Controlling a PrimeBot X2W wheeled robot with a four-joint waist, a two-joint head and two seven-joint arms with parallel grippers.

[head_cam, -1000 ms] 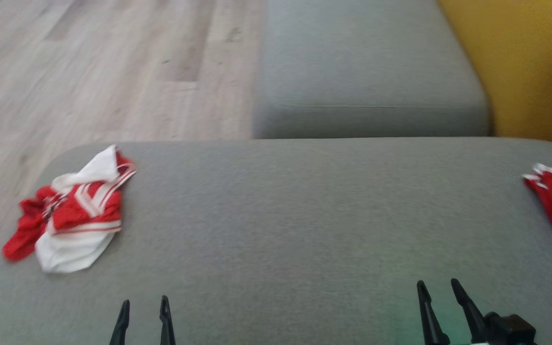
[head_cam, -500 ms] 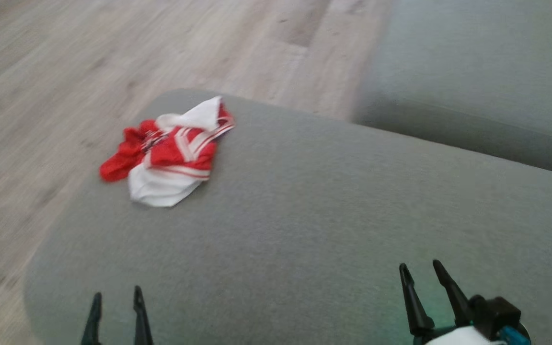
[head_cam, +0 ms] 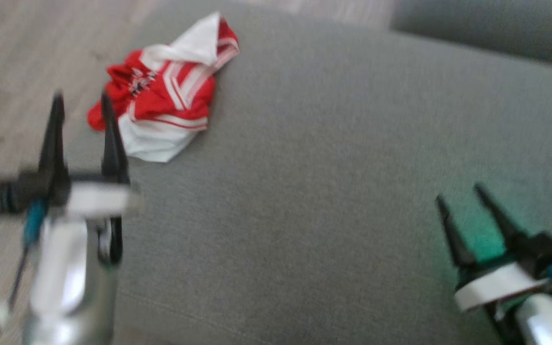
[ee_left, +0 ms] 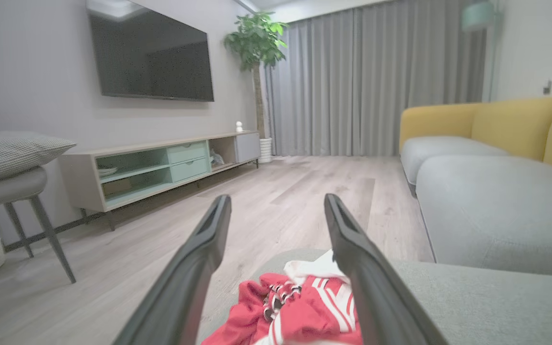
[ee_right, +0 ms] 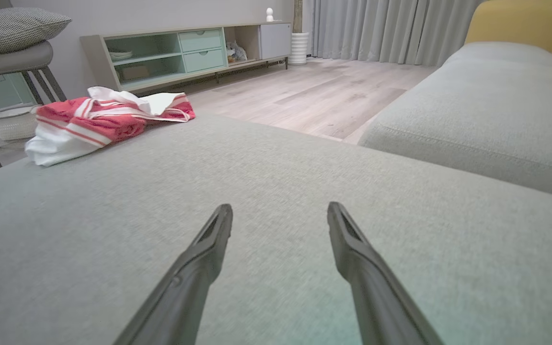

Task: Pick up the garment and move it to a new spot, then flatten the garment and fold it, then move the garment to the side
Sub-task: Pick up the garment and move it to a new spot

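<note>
The garment (head_cam: 166, 100) is a crumpled red and white striped piece lying near the far left corner of the grey cushion (head_cam: 333, 172). My left gripper (head_cam: 80, 103) hovers just short of it, open and empty, its right finger overlapping the cloth's near edge in the head view. In the left wrist view the garment (ee_left: 300, 311) lies low between the fingers of the left gripper (ee_left: 276, 203). My right gripper (head_cam: 460, 194) is open and empty over the cushion's right side, far from the garment (ee_right: 106, 120); the right wrist view shows the right gripper (ee_right: 280, 210) above bare cushion.
Wooden floor (head_cam: 12, 57) lies left of the cushion's edge. A second grey seat (head_cam: 487, 24) sits beyond at upper right, with a yellow backrest (ee_left: 515, 124). A TV console (ee_left: 161, 165) and a chair (ee_left: 12, 191) stand across the room.
The head camera has tilted and turned, shifting the whole picture. My left arm has reached forward toward the garment; the right arm has come forward too. The garment lies as before.
</note>
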